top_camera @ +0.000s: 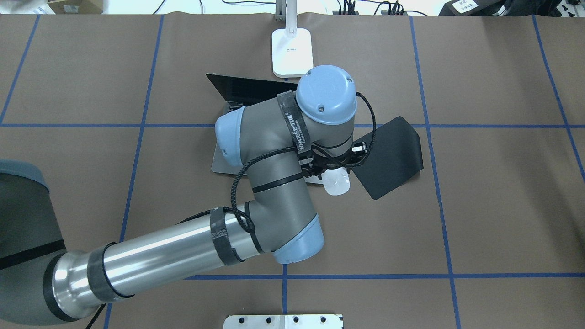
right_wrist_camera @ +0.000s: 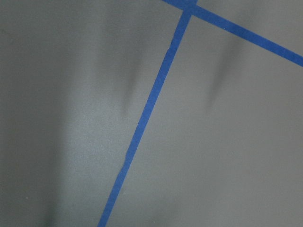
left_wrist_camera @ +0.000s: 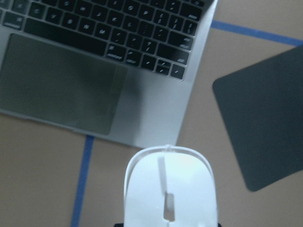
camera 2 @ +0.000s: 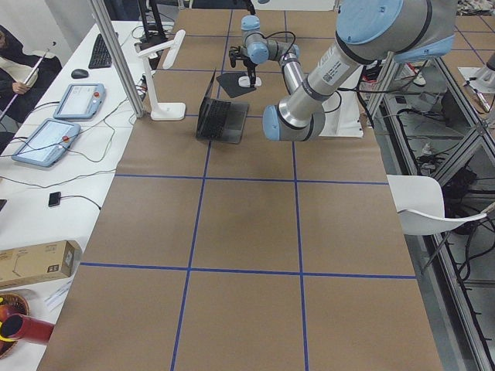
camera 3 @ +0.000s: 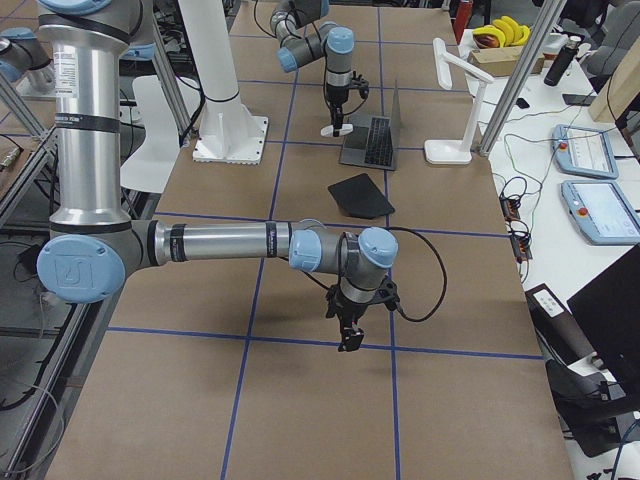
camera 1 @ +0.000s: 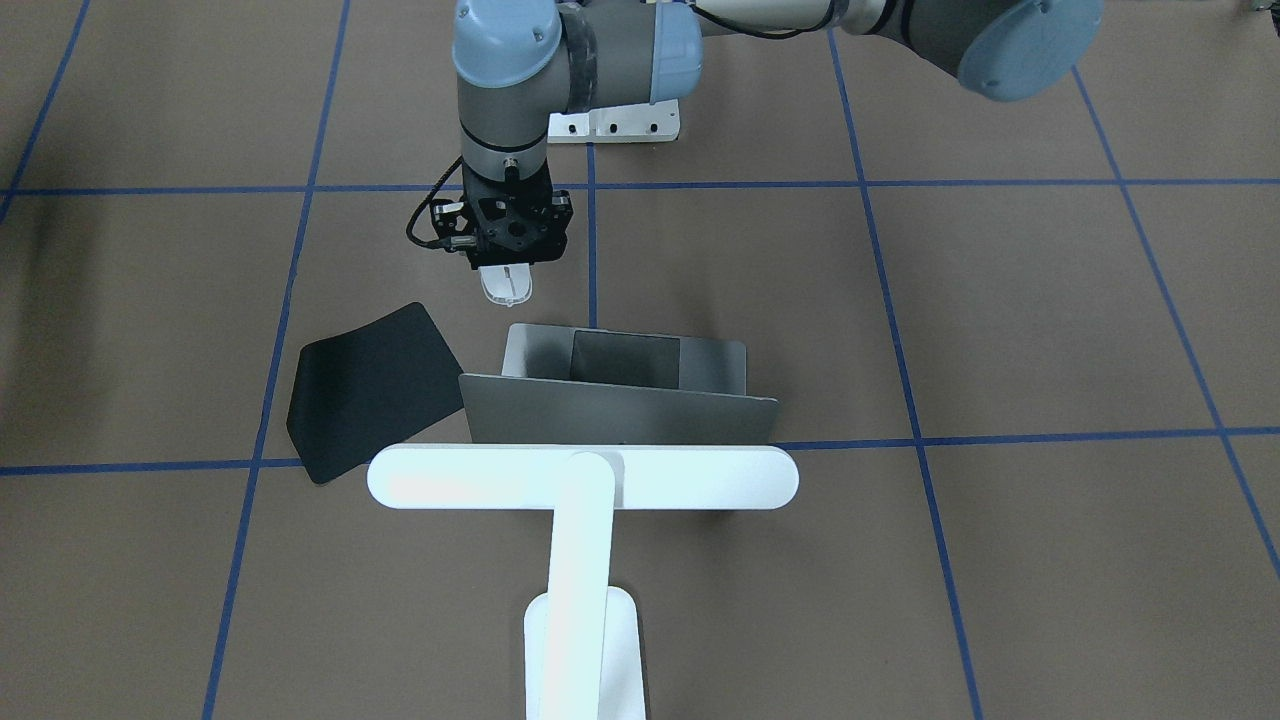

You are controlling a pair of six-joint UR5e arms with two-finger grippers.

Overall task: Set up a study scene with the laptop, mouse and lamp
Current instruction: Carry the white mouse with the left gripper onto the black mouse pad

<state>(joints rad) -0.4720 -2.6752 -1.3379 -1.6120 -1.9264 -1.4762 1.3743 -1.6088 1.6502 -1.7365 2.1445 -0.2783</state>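
The grey laptop point(camera 1: 620, 410) stands open mid-table, its dark keys and trackpad in the left wrist view point(left_wrist_camera: 61, 80). The white T-shaped lamp point(camera 1: 580, 478) stands behind the lid, its base in the overhead view point(top_camera: 292, 52). My left gripper point(camera 1: 506, 268) is shut on the white mouse point(camera 1: 505, 286), held low between the laptop's front corner and the mat. The mouse also fills the bottom of the left wrist view point(left_wrist_camera: 168, 189). My right gripper point(camera 3: 350, 335) hangs over bare table far from these things. I cannot tell whether it is open or shut.
A black flexible mat point(camera 1: 365, 390) lies beside the laptop, one edge curled up; it shows in the overhead view point(top_camera: 388, 155) too. A white bolted mount point(camera 1: 615, 120) sits at the robot's side of the table. Blue tape lines cross the brown tabletop.
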